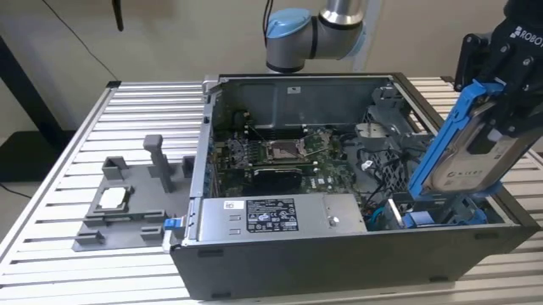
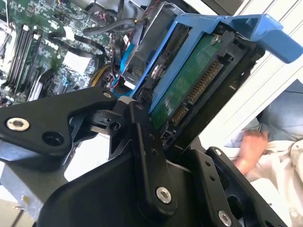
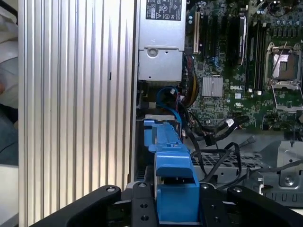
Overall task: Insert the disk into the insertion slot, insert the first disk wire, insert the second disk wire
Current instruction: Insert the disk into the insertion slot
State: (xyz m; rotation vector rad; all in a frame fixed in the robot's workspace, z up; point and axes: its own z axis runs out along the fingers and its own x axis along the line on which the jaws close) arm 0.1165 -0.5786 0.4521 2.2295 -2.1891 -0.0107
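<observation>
Fingers of black jointed metal are clamped on the disk, a flat silver-white slab in a glossy blue plastic carrier. It stands steeply tilted, its lower end held just above the insertion slot, a dark grey metal bay with blue rails at the corner of the computer case on the exterior view's right. The first step looks partway done, the disk not yet lying flat in its bay. In the second wrist view the disk's green circuit underside and its connector strip are bare, so neither wire appears plugged in. Loose black and blue cables coil beside the bay. Beyond sit the grey labelled power-supply box and the green motherboard. The case rests on a ribbed aluminium counter.
</observation>
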